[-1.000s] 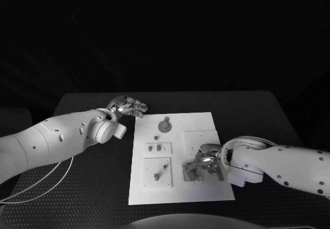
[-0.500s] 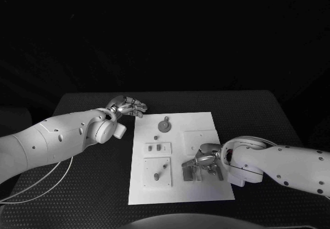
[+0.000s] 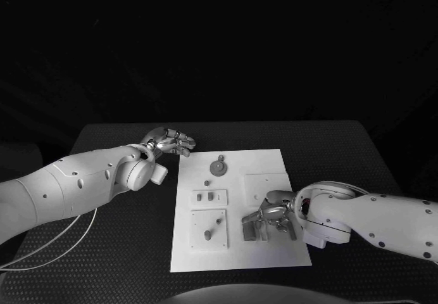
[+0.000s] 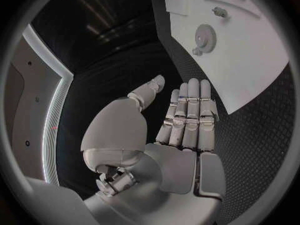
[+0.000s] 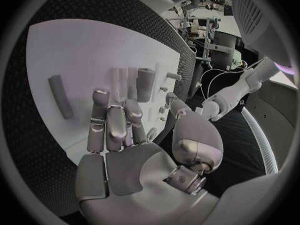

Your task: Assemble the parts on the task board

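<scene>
1. Lying flat on the black bumpy table (image 3: 119,253) is the white flat task board (image 3: 264,253), right in the middle, and the room behind is dark.
2. Small grey parts stand on the board: a round toothed gear (image 3: 218,167) near the far end, two little upright pegs (image 3: 206,197) in the middle, and a thin pin (image 3: 219,221) on a raised square near the front.
3. The silver left hand (image 3: 169,142) hangs over bare table just past the board's far left corner. Its fingers (image 4: 187,110) are straight and side by side, and it holds nothing.
4. The silver right hand (image 3: 270,220) is low over the board's front right part, near a long grey bar (image 5: 60,96) lying flat. Its fingers (image 5: 111,125) are bent a little and hold nothing.
5. There is lots of open table to the left, to the right, and behind the board.
</scene>
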{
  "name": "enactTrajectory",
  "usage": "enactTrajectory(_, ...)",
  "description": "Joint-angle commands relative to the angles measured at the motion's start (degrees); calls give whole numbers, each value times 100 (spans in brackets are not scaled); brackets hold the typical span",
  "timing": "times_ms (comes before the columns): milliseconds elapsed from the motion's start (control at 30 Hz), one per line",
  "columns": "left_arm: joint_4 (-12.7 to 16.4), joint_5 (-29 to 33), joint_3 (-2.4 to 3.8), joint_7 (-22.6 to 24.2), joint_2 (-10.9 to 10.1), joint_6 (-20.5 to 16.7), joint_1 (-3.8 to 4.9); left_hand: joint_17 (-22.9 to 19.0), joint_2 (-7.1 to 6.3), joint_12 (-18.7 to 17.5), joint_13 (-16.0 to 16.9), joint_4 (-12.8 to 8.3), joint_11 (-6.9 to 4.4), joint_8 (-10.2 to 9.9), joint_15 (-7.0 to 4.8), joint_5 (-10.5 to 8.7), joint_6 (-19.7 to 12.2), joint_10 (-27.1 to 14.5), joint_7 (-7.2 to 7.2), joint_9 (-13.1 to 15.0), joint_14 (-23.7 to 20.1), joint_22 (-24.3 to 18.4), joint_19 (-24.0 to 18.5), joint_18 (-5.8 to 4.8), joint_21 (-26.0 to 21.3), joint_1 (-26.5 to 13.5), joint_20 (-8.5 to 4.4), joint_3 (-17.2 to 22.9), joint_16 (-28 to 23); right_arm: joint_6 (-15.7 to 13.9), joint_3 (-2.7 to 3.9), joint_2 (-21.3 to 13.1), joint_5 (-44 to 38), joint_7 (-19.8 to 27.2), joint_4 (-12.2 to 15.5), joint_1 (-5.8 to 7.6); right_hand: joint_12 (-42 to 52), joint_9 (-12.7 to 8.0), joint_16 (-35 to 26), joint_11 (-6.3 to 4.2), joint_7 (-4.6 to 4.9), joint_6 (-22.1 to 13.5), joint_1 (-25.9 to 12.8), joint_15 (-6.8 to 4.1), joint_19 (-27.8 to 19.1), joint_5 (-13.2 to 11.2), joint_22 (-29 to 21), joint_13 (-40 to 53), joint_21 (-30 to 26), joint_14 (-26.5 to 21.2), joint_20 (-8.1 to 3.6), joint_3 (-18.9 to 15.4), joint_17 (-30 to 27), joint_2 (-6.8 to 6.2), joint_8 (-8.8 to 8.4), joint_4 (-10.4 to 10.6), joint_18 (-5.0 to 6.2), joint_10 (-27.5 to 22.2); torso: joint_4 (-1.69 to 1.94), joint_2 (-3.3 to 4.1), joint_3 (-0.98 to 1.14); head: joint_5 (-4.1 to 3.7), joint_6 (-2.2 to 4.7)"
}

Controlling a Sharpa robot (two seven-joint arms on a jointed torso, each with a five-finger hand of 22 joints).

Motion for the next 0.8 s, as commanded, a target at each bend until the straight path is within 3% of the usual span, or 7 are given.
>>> enactTrajectory(33, 14, 24, 3, 43, 6, 57, 6, 9, 10, 12, -8, 30, 29, 23, -3, 6, -20, -27, 11, -8, 53, -8, 22, 54, -3, -40, 23, -14, -40, -7, -7, -48, -249, 272, 21, -9, 35, 14, 23, 3, 28, 42, 267, -35, -27, 20, 115, 20, 36, 31, -6, -59, 16, 176, 42, -359, 176, 29, 1, 0, 4, -3, 6)
enactTrajectory(100, 11, 24, 3, 43, 9, 57, 6, 10, 10, 12, -8, 29, 29, 23, -3, 6, -20, -27, 11, -8, 54, -9, 22, 54, -3, -39, 23, -14, -41, 21, -6, -86, -373, 393, 43, -9, 71, 24, 16, 2, 9, 99, 520, -32, 4, 23, 103, 43, 45, 64, 20, -244, 29, 414, 59, -916, 178, 91, 1, 0, 4, -3, 6)
enactTrajectory(167, 15, 24, 3, 43, 6, 62, 6, 12, 10, 12, -8, 29, 29, 23, -4, 6, -20, -26, 11, -8, 54, -9, 22, 55, -3, -37, 23, -14, -41, 26, -6, -128, -493, 544, 75, -9, 84, 24, 14, -14, 19, 126, 835, -43, 34, 28, 98, 47, 46, 92, 26, -272, 41, 465, 63, -1110, 178, 128, 2, 0, 6, -1, 6)
enactTrajectory(333, 15, 24, 3, 42, -4, 57, 6, 14, 11, 13, -8, 27, 29, 24, -4, 7, -19, -25, 10, -8, 54, -9, 22, 55, -2, -34, 23, -13, -43, -116, -6, -231, -774, 990, 153, -9, 235, 56, -2, -55, -21, 272, 1908, -74, 85, 30, 88, 172, 33, 141, 49, -309, 52, 417, 124, -1105, 178, 333, 1, 3, 12, 7, 4)
enactTrajectory(367, 17, 24, 2, 43, -5, 63, 6, 14, 11, 13, -8, 27, 29, 25, -4, 7, -18, -25, 10, -8, 55, -9, 22, 55, -2, -33, 23, -12, -43, -171, -6, -274, -866, 1140, 188, -9, 269, 56, -12, -60, -29, 311, 2105, -80, 121, 27, 72, 202, 15, 157, 65, -155, 52, 336, 131, -1075, 178, 385, 0, 3, 11, 10, -1)
enactTrajectory(600, 18, 24, 2, 44, 0, 73, 5, 18, 11, 14, -9, 24, 28, 27, -4, 7, -16, -23, 10, -8, 56, -9, 22, 55, -2, -29, 23, -11, -46, -217, -5, -401, -1997, 1933, 352, 4, 399, 71, -13, -79, -57, 422, 2435, -95, 216, 26, 78, 320, -11, 247, 98, 127, 135, 110, 150, -1106, 178, 551, -11, -2, 0, 1, -3)
enactTrajectory(800, 20, 24, 2, 44, -2, 79, 5, 21, 12, 15, -9, 23, 28, 27, -4, 6, -16, -23, 10, -8, 57, -10, 23, 55, -2, -27, 23, -11, -47, -138, -7, -345, -2455, 2521, 375, -3, 506, 109, -9, -122, -105, 549, 2813, -124, 223, 26, 101, 418, -17, 281, 89, 232, 192, 241, 199, -1122, 178, 690, 1, 1, 3, -3, -13)
